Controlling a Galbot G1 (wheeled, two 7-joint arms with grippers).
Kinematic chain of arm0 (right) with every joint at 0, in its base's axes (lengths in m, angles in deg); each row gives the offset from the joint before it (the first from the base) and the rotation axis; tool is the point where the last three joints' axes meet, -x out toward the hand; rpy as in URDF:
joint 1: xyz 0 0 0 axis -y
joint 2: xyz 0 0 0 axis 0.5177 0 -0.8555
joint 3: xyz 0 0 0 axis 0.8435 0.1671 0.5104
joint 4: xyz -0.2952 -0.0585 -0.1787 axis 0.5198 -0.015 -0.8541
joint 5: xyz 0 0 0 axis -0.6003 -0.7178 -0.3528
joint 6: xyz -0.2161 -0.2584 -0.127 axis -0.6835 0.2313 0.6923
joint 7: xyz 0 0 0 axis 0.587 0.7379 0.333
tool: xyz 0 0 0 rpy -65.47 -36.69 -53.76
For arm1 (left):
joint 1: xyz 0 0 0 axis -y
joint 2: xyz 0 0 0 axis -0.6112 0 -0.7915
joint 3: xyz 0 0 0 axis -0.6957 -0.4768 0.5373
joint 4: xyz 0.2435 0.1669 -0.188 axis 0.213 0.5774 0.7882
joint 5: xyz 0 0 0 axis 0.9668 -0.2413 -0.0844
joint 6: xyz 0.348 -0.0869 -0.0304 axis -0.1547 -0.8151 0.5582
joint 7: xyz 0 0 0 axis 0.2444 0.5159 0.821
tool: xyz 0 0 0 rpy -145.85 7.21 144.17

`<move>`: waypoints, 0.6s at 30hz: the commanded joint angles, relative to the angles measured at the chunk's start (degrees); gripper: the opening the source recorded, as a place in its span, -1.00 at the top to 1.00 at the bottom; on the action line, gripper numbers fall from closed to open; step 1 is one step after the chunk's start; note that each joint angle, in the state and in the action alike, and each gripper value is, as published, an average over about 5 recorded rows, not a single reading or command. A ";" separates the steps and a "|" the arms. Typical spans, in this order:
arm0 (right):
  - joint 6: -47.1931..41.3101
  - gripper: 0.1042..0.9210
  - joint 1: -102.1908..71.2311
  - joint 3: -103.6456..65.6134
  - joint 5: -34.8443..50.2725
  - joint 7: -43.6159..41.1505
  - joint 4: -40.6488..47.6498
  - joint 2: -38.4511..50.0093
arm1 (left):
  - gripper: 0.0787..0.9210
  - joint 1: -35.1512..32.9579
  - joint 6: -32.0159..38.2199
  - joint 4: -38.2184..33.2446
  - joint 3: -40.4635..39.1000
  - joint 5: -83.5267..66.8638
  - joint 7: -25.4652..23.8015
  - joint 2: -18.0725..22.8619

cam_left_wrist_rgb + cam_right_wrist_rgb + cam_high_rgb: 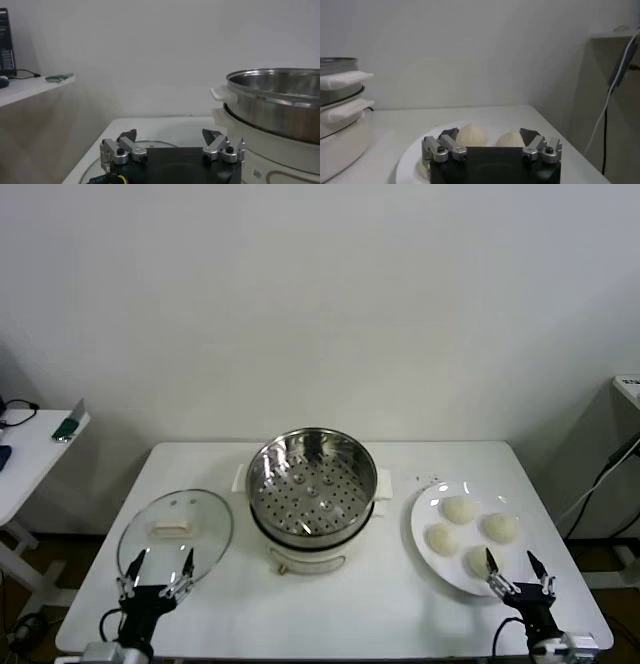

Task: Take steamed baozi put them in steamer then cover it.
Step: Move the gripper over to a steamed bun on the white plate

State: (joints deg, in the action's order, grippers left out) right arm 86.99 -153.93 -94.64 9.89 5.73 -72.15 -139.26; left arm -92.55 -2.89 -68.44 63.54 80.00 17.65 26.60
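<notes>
Several cream-white steamed baozi lie on a white plate at the right of the table; two of the baozi show in the right wrist view. The steel steamer stands uncovered in the middle, its perforated tray bare; its wall fills one side of the left wrist view. The glass cover lies flat at the left. My left gripper hangs open over the cover's near edge. Open too, my right gripper sits at the plate's near edge, with nothing between its fingers.
A side table with small items stands at the far left. Another side table and a cable are at the far right. The white wall rises behind the table.
</notes>
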 commanded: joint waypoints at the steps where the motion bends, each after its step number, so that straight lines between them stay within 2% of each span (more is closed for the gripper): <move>1: -9.99 -0.76 4.54 0.34 -1.36 4.26 -1.84 2.92 | -0.77 -0.03 -0.02 -0.08 -0.03 0.04 -0.01 -0.16; 4: -16.56 -0.76 12.90 2.46 -2.31 5.01 -1.76 8.02 | -0.77 -0.10 0.01 -0.22 -0.14 0.03 -0.01 -0.35; 10: -21.82 -0.76 37.00 17.60 -5.07 -8.51 6.62 23.11 | -0.77 -0.12 0.16 -0.48 -0.42 -0.02 0.10 -0.50; 14: -23.17 -0.76 51.49 31.44 -10.23 -24.73 12.80 31.90 | -0.77 -0.14 0.35 -0.49 -0.30 -0.03 0.16 -0.60; 18: -18.25 -0.76 64.33 45.48 -20.52 -48.28 17.87 39.06 | -0.77 -0.23 0.47 -0.46 -0.18 0.00 0.17 -0.65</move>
State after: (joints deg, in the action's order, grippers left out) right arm 72.61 -108.00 -63.95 -3.83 -23.19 -59.34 -112.11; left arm -92.76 -2.44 -68.90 63.34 80.01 17.83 26.03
